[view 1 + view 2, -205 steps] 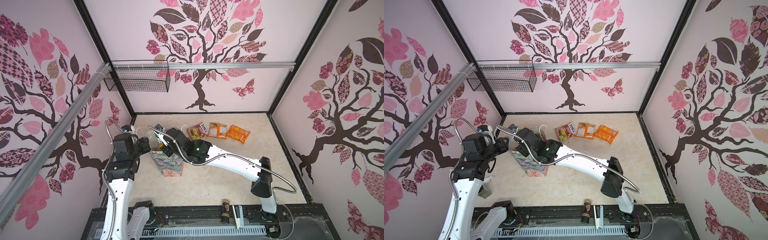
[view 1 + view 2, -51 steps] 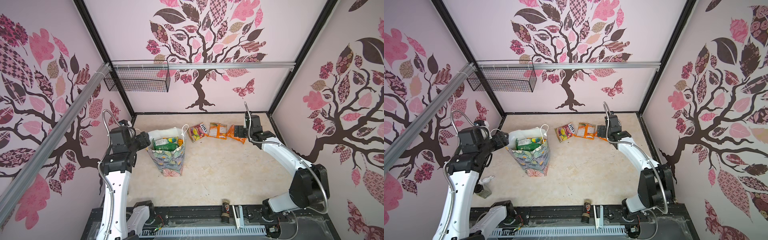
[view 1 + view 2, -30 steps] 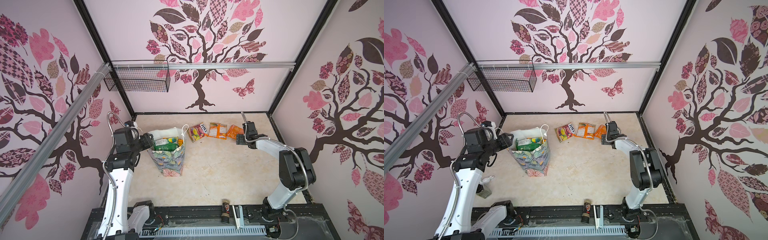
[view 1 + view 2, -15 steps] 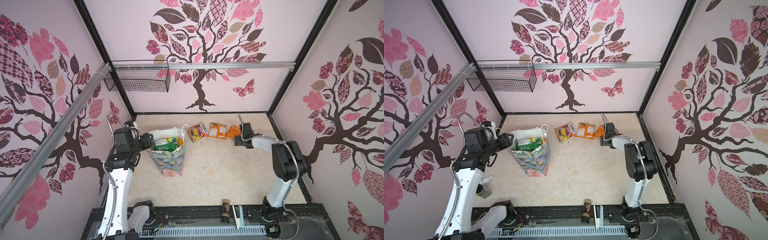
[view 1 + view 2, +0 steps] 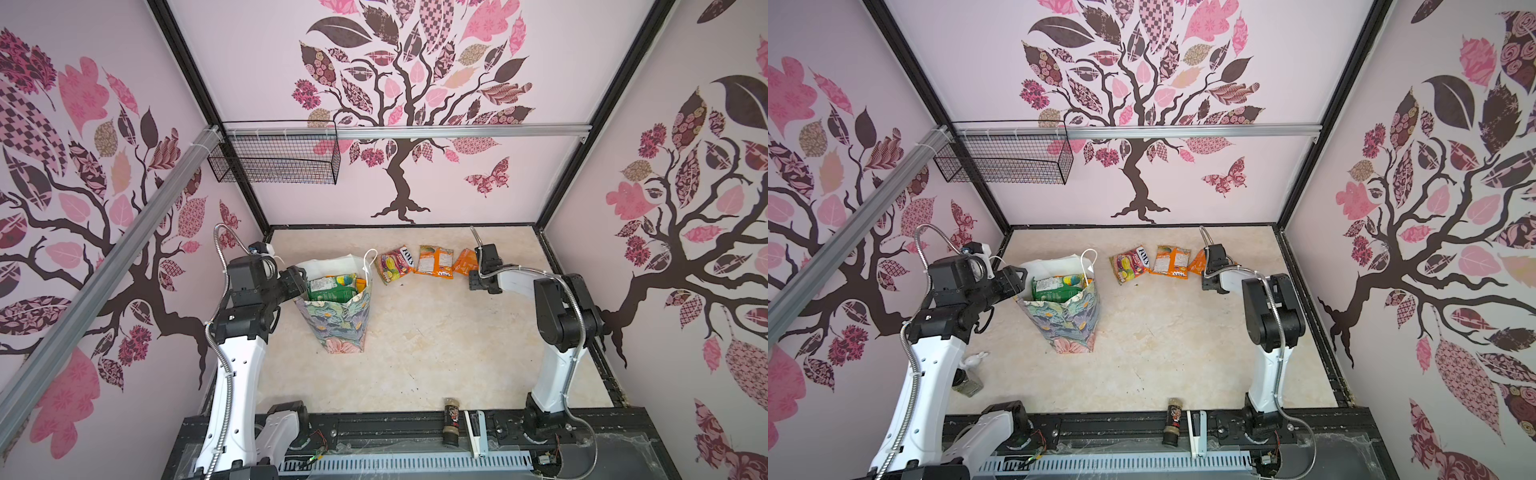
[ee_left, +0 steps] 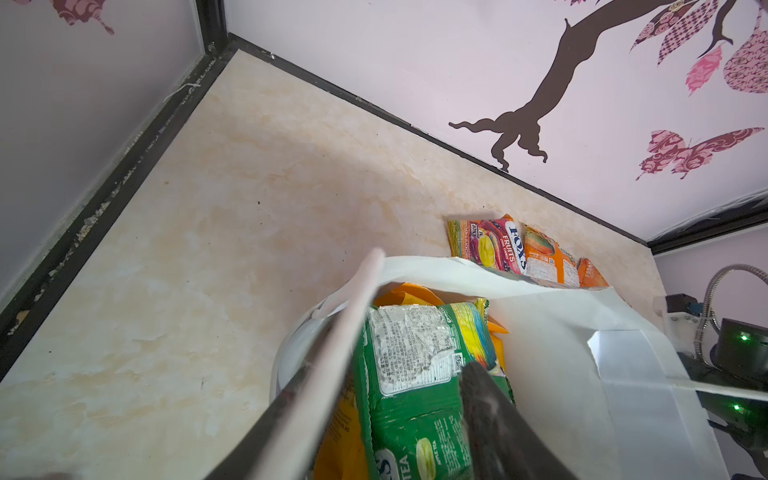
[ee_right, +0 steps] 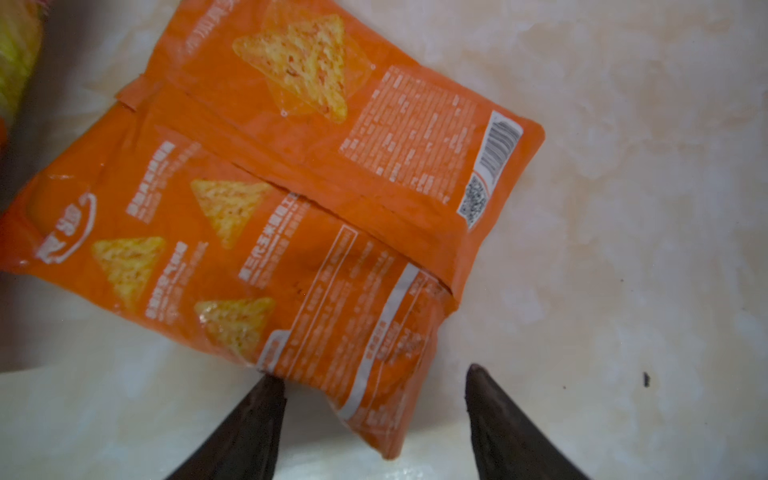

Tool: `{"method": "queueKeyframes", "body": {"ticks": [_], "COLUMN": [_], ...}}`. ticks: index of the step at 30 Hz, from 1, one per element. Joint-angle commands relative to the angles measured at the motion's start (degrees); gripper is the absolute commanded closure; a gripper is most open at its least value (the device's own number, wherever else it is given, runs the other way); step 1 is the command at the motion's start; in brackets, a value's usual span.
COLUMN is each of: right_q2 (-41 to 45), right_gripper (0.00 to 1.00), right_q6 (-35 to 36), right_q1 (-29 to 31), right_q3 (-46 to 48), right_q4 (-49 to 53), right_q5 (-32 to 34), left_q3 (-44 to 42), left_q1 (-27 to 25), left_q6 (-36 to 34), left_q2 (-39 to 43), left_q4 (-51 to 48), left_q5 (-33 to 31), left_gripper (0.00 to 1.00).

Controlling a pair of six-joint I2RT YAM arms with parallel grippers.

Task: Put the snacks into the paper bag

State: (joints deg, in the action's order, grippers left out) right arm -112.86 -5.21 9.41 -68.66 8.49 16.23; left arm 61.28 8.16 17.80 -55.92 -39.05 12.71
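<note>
The floral paper bag (image 5: 336, 328) (image 5: 1067, 324) stands open at the left, its white inside (image 6: 561, 353) holding a green packet (image 5: 332, 286) (image 6: 415, 374) and yellow ones. My left gripper (image 5: 301, 282) (image 6: 399, 353) sits at the bag's left rim. Its jaws are apart, one finger along the rim and the other inside. Three snacks lie in a row on the floor: a FOX'S packet (image 5: 395, 264), an orange packet (image 5: 435, 262) and a second orange packet (image 5: 464, 262) (image 7: 291, 187). My right gripper (image 5: 478, 284) (image 7: 374, 374) is low and open, its fingers either side of that last packet's corner.
A black wire basket (image 5: 274, 160) hangs on the back rail at the left. A small dark jar (image 5: 451, 419) and a white stapler-like object (image 5: 473, 428) lie at the front edge. Another small jar (image 5: 971, 374) stands by the left arm's base. Walls close in three sides.
My right gripper has come down to the floor at the rightmost orange packet, and its jaws have narrowed around the corner. The left gripper and the bag have stayed put.
</note>
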Motion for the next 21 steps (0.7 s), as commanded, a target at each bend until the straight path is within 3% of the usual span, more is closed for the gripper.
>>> {"method": "queueKeyframes", "body": {"ticks": [1,4,8,16,21], "right_q2": [-2.5,-2.7,-3.2,-1.0,2.2], "right_gripper": [0.37,0.47,0.71,0.99,1.0], "right_q6": [0.0,-0.1,-0.5,-1.1,-1.9], "right_q1": [-0.6,-0.8,-1.4,-1.4,-1.4], "right_q3": [-2.1,-2.0,-2.0,-1.8,-0.7], "right_q4": [0.7,0.3,0.3,1.8,2.2], "right_q5": [0.0,-0.1,-0.9,-1.5,-2.5], "left_q3": [-1.4,-1.4,-1.5,-1.6,-1.9], "left_q1": [0.2,0.4,0.3,0.5,0.6], "left_q6": [-0.2,-0.2,-0.3,-0.3,-0.3], "left_q2": [0.3,0.3,0.5,0.7,1.1], "left_q4": [0.8,0.7,0.8,0.8,1.0], "left_q5": [-0.4,-0.5,-0.5,-0.5,-0.8], "left_gripper": [0.41,0.41,0.41,0.41,0.41]}}
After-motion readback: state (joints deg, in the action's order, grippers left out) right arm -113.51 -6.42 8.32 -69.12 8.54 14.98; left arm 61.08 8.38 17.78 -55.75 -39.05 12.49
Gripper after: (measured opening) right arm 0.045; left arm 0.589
